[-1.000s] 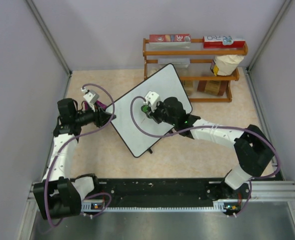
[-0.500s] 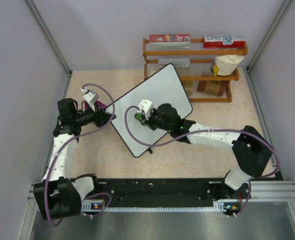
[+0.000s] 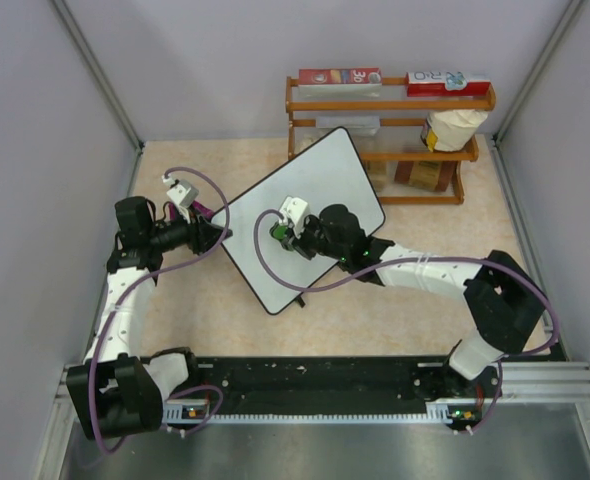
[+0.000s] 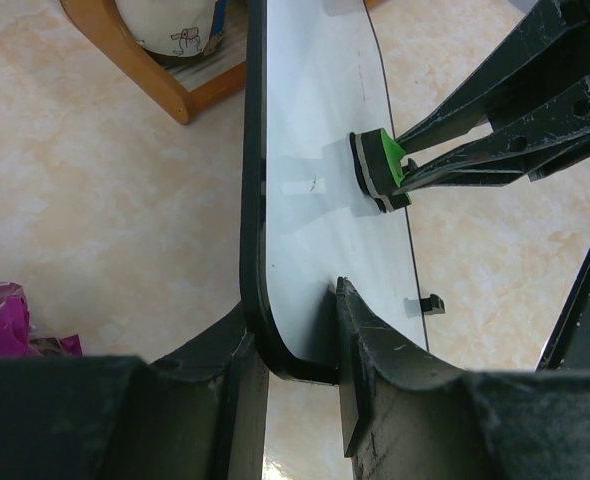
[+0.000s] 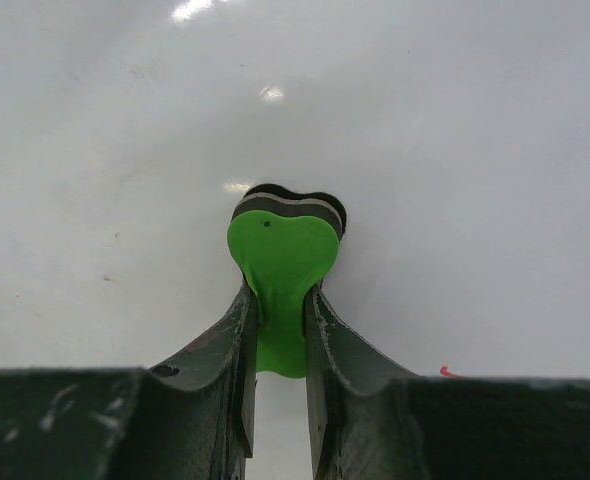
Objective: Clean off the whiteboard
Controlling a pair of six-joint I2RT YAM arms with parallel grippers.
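Observation:
The whiteboard (image 3: 325,175) stands tilted on the table, white with a thin black frame. My left gripper (image 3: 218,235) is shut on its near left corner; in the left wrist view the fingers (image 4: 375,340) clamp the whiteboard's edge (image 4: 315,150). My right gripper (image 3: 285,232) is shut on a green eraser (image 5: 283,260) with a dark felt pad, which is pressed flat on the whiteboard (image 5: 425,150). The left wrist view also shows the eraser (image 4: 380,172) against the surface. A small red mark (image 5: 447,372) shows by the right finger.
A wooden rack (image 3: 390,140) with boxes and a bag stands right behind the board's far corner. A purple packet (image 4: 0,320) lies on the table by the left gripper. Grey walls close in the left, right and back.
My right gripper has slid the eraser left and a little toward me across the board. The left gripper and the board have stayed put.

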